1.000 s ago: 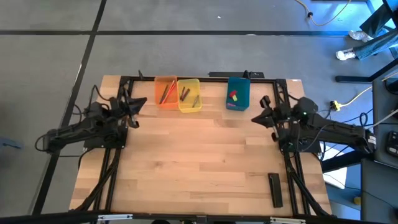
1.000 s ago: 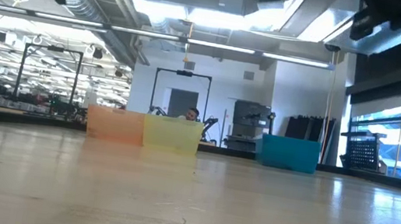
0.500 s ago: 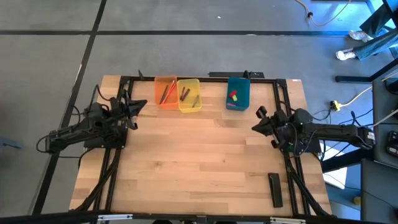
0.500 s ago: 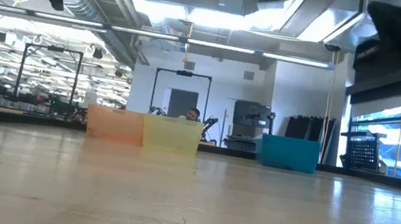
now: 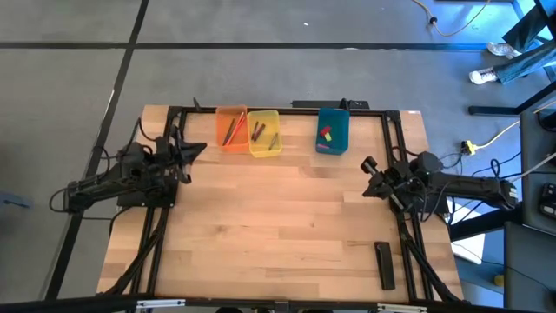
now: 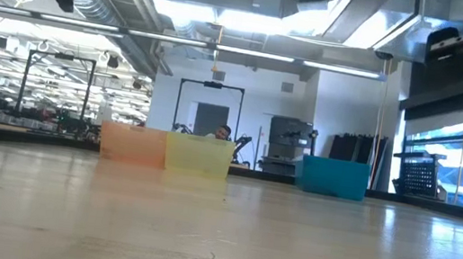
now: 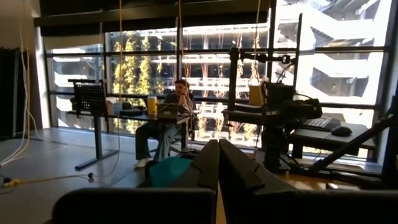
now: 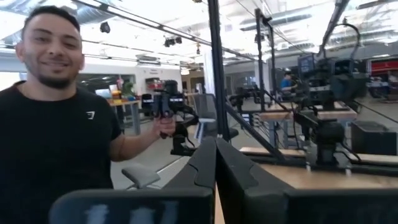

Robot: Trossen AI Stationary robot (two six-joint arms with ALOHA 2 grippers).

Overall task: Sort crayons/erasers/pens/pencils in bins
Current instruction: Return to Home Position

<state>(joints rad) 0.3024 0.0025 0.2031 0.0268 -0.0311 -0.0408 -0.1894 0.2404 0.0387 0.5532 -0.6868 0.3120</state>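
Observation:
Three bins stand in a row at the table's far edge: an orange bin (image 5: 230,129) and a yellow bin (image 5: 264,132) with long crayons or pencils inside, and a teal-blue bin (image 5: 332,129) holding small red and yellow erasers (image 5: 327,134). They also show in the low view: the orange bin (image 6: 131,144), the yellow bin (image 6: 198,156) and the teal-blue bin (image 6: 334,177). My left gripper (image 5: 198,148) hangs shut and empty over the table's left side. My right gripper (image 5: 367,169) hangs shut and empty over the right side. Its fingers meet in the right wrist view (image 8: 215,163).
A long black bar (image 5: 384,264) lies near the table's front right corner. A black frame (image 5: 287,109) runs along the table's far edge and sides. A person (image 8: 56,118) stands beyond the table, holding up a device.
My right gripper has drawn back toward the table's near right, away from the teal-blue bin, and has sunk a little and turned. My left gripper has kept still.

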